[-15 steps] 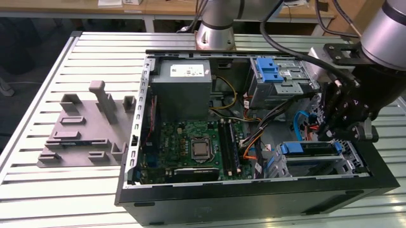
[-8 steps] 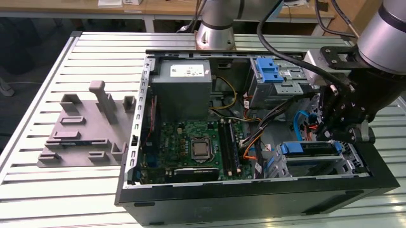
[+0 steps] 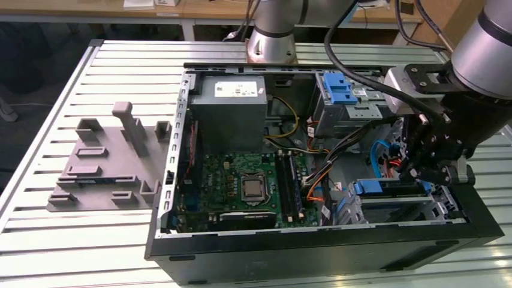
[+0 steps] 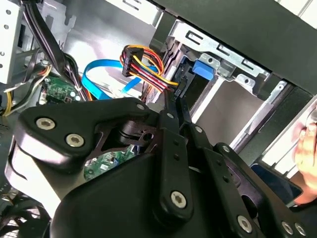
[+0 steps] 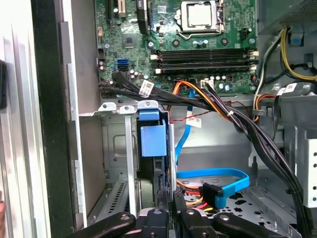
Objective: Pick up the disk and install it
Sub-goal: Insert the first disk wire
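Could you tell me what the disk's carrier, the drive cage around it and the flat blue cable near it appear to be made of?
The disk sits in the drive cage; its visible carrier tab looks like matte blue moulded plastic, evenly coloured. The cage seems to be bare sheet metal, dull silver with stamped slots and folded edges. The flat blue cable looks like flexible glossy plastic sheathing, since it bends in a smooth loop.

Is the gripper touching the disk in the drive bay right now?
Cannot tell. In the first wrist view the gripper sits right at the edge of the disk in its bay, but the meeting point is hidden, and the exterior view doesn't settle it.
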Controlling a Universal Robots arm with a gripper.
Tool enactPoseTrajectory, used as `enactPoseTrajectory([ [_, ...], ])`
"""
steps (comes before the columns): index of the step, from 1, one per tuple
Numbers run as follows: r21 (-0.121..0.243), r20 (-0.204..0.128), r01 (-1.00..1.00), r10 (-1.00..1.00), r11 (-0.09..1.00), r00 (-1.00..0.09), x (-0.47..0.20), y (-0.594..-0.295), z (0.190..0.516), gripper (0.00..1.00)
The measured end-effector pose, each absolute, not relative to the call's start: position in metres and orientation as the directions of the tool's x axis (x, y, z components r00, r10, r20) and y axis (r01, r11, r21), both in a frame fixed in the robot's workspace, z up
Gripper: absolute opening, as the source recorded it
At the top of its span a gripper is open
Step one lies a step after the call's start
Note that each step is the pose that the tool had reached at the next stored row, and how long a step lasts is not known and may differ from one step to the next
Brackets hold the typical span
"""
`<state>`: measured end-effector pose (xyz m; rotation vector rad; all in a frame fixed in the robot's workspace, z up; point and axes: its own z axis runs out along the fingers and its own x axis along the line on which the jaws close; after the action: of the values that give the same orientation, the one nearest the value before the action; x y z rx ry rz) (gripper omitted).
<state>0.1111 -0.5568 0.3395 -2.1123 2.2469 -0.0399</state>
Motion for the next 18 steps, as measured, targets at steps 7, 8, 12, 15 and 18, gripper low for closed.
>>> enactPoseTrajectory([
  [7,-0.060,-0.028,-0.997,-0.998,0.054,-0.053,0.1111,-0.5594,0.3373,0.16],
  [8,-0.060,-0.029,-0.997,-0.998,0.054,-0.053,0.1111,-0.5595,0.3371,0.16],
  [12,-0.060,-0.031,-0.997,-0.998,0.054,-0.053,0.1111,-0.5596,0.3360,0.16],
  [15,-0.060,-0.034,-0.997,-0.998,0.054,-0.053,0.1110,-0.5596,0.3351,0.16],
  [18,-0.060,-0.035,-0.997,-0.998,0.055,-0.053,0.1108,-0.5596,0.3345,0.16],
])
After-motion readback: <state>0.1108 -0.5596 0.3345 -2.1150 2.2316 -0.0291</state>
